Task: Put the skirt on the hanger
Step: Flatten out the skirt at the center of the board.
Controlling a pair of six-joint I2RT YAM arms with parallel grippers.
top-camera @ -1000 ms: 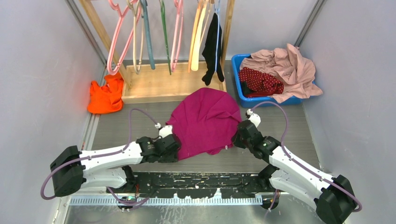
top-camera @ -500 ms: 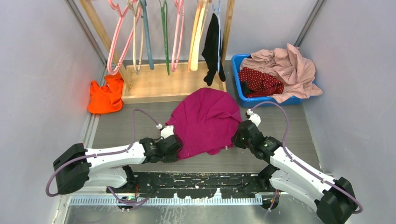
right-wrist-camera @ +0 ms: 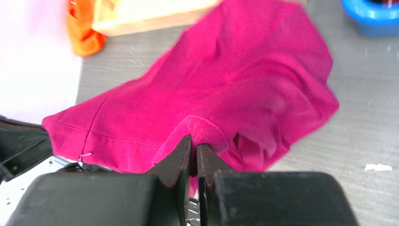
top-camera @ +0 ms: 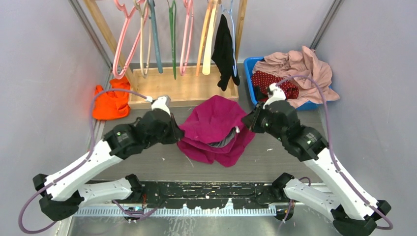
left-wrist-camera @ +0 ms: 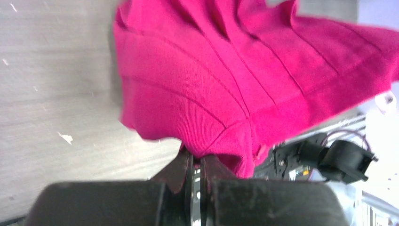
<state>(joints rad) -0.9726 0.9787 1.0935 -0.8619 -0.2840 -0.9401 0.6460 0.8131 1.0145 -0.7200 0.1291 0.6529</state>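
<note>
- Watching both arms here: they've got a plain magenta skirt [top-camera: 211, 129] bunched up between them over the worktop [top-camera: 162, 163].
- Left end effector [left-wrist-camera: 196, 165] is clenched on one edge, with the fabric pinched right at its tips.
- Right end effector [right-wrist-camera: 193, 150] is clamped on a fold on the opposite side.
- Another garment [top-camera: 259, 80], dark red with dots, sits in the blue bin [top-camera: 248, 73] just beyond the right end effector, next to a pale pink garment [top-camera: 305, 66].
- The hanger [top-camera: 116, 73] hangs on the wooden rack [top-camera: 182, 91], well beyond the left end effector.
</note>
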